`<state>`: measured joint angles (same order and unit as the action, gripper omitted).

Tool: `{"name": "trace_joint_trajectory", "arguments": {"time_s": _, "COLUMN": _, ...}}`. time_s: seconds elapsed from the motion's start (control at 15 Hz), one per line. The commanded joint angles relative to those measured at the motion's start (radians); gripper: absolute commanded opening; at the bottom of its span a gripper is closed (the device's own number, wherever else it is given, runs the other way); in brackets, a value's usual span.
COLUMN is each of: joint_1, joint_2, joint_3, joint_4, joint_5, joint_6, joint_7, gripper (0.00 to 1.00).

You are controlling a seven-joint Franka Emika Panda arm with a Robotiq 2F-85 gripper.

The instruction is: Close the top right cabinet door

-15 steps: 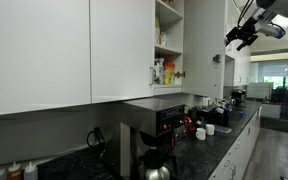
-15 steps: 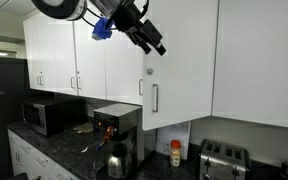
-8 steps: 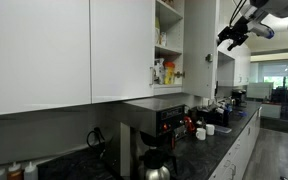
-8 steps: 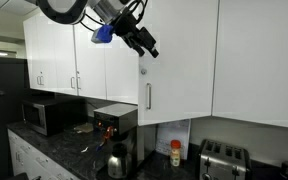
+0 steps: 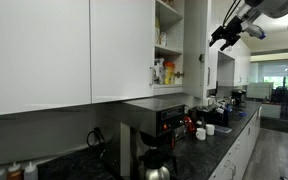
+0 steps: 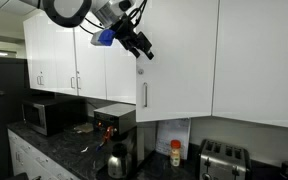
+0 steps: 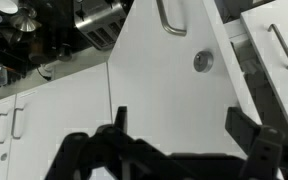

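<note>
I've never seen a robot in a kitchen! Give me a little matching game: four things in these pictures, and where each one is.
Things:
1. pincer
2. microwave
3. toaster
4. small yellowish bottle

Places:
A. on the counter between the coffee machine and the toaster
B. high up, by the edge of the top right cabinet door
C. on the counter past the bottle, farthest from the coffee machine
D. on the counter, on the coffee machine's other side from the bottle

Pairs: 1-B, 2-D, 3-C, 4-A
</note>
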<state>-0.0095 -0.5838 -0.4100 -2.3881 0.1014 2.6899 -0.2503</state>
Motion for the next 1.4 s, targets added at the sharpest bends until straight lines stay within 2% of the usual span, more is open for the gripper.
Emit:
{"name": "trace_joint_trajectory", "arguments": {"time_s": 0.0, "joint_1": 0.023, "joint_2": 0.030, "joint_3": 0.028, "joint_4": 0.016, "joint_5": 0.025, "joint_6": -0.031, "joint_7": -0.024, "gripper": 1.00}}
{"name": "trace_joint_trajectory", "arguments": {"time_s": 0.73, "joint_1": 0.052, "joint_2": 0.136, "joint_3": 0.116, "joint_4": 0.079, "joint_5": 0.010, "joint_6": -0.047, "joint_7": -0.028, "gripper": 1.00}}
{"name": "trace_joint_trajectory", "arguments": {"time_s": 0.93, "joint_1": 0.059, "joint_2": 0.145, "joint_3": 0.114, "joint_4": 0.097, "joint_5": 0.021, "joint_6": -0.063, "joint_7": -0.044, "gripper": 1.00}}
{"name": "trace_joint_trajectory", "arguments": {"time_s": 1.33, "joint_1": 0.123, "joint_2": 0.164, "joint_3": 0.113, "joint_4": 0.148, "joint_5": 0.047, "joint_6": -0.135, "joint_7": -0.135, "gripper": 1.00}}
